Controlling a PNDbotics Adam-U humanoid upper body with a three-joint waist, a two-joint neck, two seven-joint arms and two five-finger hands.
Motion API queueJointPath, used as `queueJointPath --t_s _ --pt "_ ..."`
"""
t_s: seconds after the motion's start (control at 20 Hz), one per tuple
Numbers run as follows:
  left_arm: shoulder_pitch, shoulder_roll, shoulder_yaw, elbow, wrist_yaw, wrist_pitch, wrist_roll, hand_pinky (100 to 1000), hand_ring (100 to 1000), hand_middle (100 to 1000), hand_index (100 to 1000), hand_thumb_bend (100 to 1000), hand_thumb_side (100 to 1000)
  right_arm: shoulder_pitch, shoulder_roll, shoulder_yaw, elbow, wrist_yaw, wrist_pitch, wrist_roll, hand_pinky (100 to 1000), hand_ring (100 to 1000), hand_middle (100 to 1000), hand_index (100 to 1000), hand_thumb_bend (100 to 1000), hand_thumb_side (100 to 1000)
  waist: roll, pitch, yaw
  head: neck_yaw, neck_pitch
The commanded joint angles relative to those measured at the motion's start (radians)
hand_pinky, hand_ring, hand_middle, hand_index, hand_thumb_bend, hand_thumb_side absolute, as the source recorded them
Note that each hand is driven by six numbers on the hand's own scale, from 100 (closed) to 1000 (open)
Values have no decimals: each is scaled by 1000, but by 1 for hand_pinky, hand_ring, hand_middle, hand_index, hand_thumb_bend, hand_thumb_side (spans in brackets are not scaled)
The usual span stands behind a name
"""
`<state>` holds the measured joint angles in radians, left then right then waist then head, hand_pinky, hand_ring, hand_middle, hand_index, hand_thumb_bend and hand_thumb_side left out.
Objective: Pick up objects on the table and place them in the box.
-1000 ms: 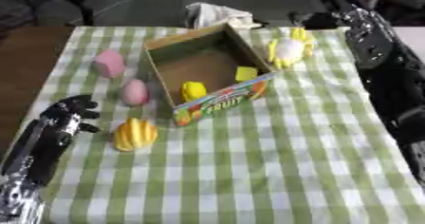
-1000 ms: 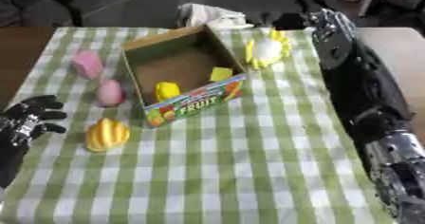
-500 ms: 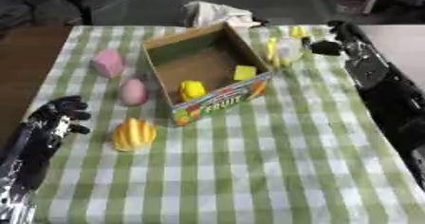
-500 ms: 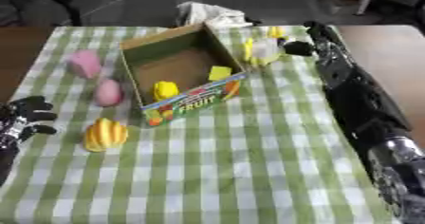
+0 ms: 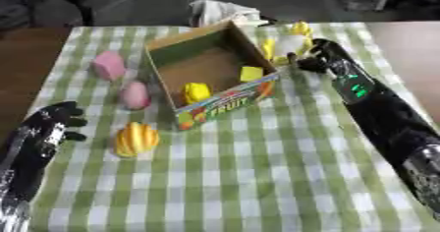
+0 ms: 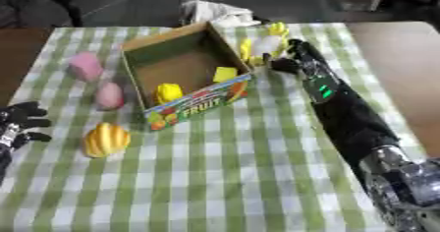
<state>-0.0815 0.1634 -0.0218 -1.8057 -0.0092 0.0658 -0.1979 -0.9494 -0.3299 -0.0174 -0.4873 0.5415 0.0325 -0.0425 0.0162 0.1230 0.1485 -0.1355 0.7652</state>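
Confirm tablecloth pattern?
Green and white check. The tablecloth shows best in the left eye view.

1. A staged indoor test or lab space: a table under a green-and-white checked cloth [image 5: 258, 177] stands on dark bare flooring.
2. Toy-like foam fruit lies around an open cardboard box [image 5: 209, 76] printed "FRUIT", near 12 o'clock.

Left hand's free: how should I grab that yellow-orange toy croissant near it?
Take the yellow-orange toy croissant across its middle, coming from above with the left hand. It lies alone on the cloth, clear of the box, so fingers should fit down both sides.
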Motion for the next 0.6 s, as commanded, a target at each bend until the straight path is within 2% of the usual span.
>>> queueJointPath --t_s 0.05,0.3,0.6 --pt "-14 14 -1 -18 0 -2 -3 619 711 683 795 154 628 -18 -3 0 -29 2 1 -30 722 766 618 740 385 376 -1 -10 3 -6 5" --pt "-13 12 -1 -18 0 -1 -4 619 711 683 795 154 627 -11 5 -13 -49 4 16 -125 663 665 461 544 340 248 -2 -11 4 -6 5" --pt "-13 12 0 -18 0 -1 -3 620 711 682 795 154 628 -9 0 -25 -75 -6 31 -240 624 605 389 454 294 162 -4 -12 3 -6 5"
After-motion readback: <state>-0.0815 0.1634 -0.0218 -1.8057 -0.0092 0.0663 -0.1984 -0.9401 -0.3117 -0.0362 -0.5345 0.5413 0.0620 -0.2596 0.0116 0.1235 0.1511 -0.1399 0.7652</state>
